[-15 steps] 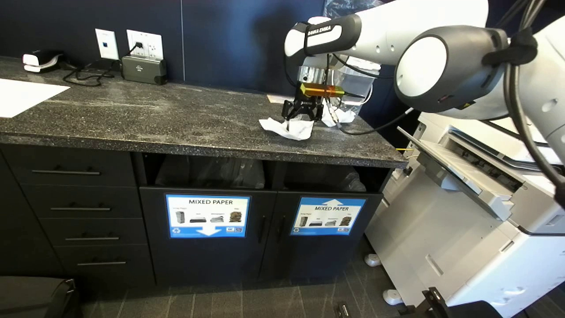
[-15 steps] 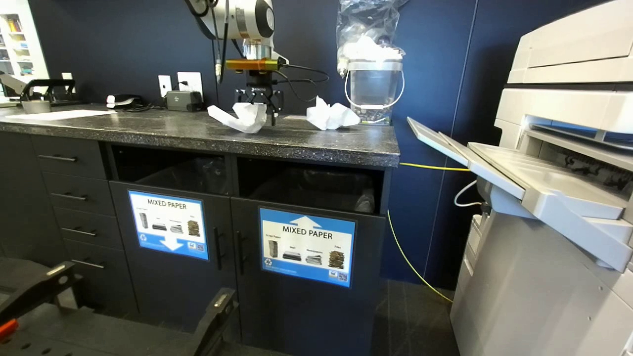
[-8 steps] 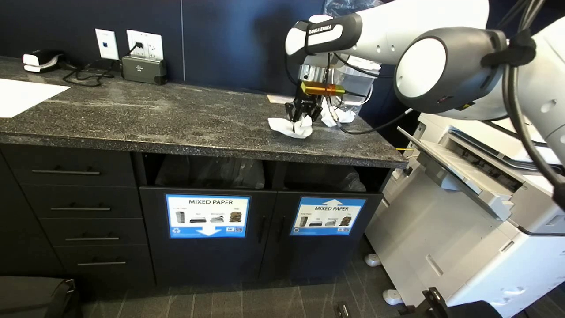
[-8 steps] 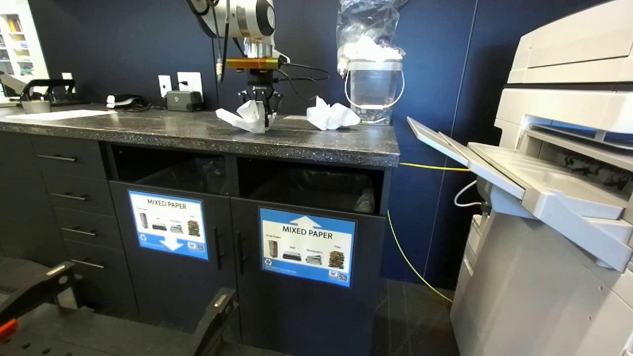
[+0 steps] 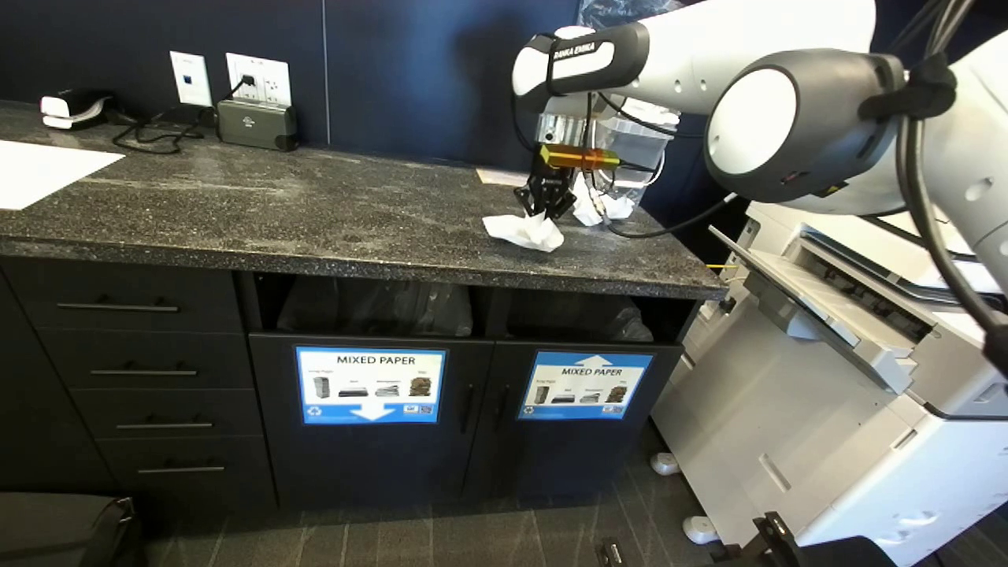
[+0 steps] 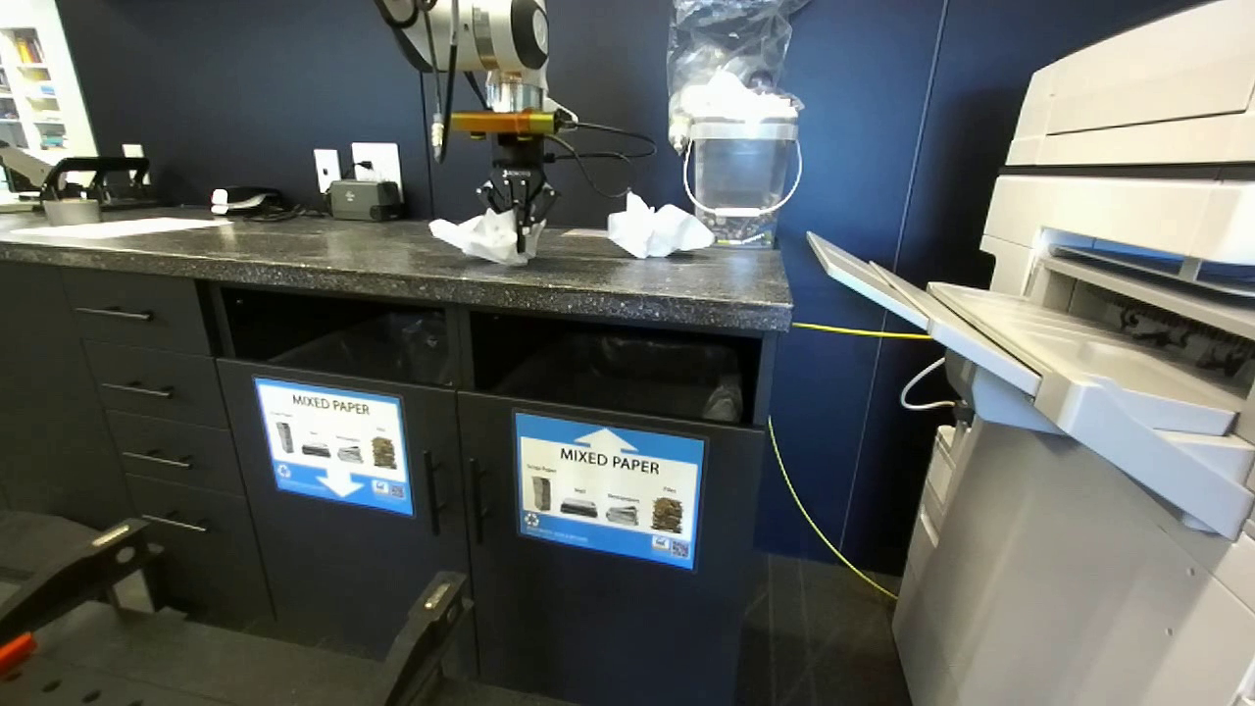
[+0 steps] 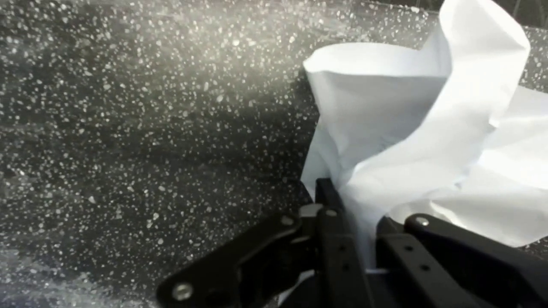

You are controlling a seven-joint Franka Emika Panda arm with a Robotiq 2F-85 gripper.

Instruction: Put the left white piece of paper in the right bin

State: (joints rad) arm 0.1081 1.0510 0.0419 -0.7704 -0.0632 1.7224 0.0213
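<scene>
The left white piece of paper (image 5: 512, 230) lies crumpled on the dark speckled counter, near its front edge. My gripper (image 5: 545, 214) points down over its right part in both exterior views. In the wrist view the fingers (image 7: 327, 196) are closed around a fold of this paper (image 7: 454, 149), which runs up between them; the rest of the sheet spreads to the upper right. The right bin (image 6: 724, 397) shows as a dark, bag-lined opening under the counter, above the right MIXED PAPER sign (image 6: 608, 490).
Another crumpled white paper (image 6: 659, 230) sits to the right, in front of a clear bucket (image 6: 742, 176). The left bin (image 5: 378, 307) opens beside the right one. A printer (image 6: 1079, 392) stands off the counter's right end. A flat white sheet (image 5: 51, 169) lies far left.
The gripper's fingers have come together from wide apart onto the left paper. The paper has shifted a little to the right and bunched up at the fingertips.
</scene>
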